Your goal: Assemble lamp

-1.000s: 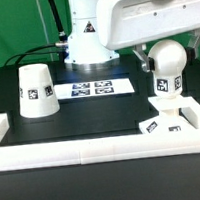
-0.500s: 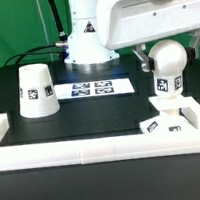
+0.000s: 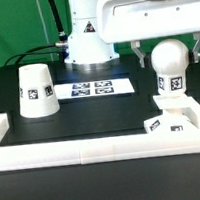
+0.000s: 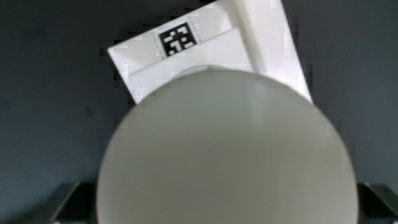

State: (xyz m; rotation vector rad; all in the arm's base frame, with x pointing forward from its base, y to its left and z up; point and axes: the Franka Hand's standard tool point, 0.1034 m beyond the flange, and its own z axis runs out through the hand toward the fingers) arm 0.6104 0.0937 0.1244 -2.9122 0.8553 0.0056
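The round-topped white bulb (image 3: 171, 68) hangs upright between my gripper's (image 3: 169, 54) fingers (image 3: 142, 55), its foot just above or on the flat square base (image 3: 163, 124) at the exterior view's right. My gripper is shut on the bulb. In the wrist view the bulb (image 4: 222, 150) fills most of the picture, with dark fingers (image 4: 68, 205) at both its sides and the tagged base (image 4: 199, 48) beyond it. The truncated-cone shade (image 3: 36, 91) stands alone on the table at the exterior view's left.
The marker board (image 3: 92, 88) lies flat in the middle. A long white rail (image 3: 94, 149) runs along the front with raised ends at both sides. The arm's white pedestal (image 3: 86, 39) stands behind the marker board.
My gripper has turned in place, still shut on the bulb. The shade has not moved, but the base has shifted slightly right.
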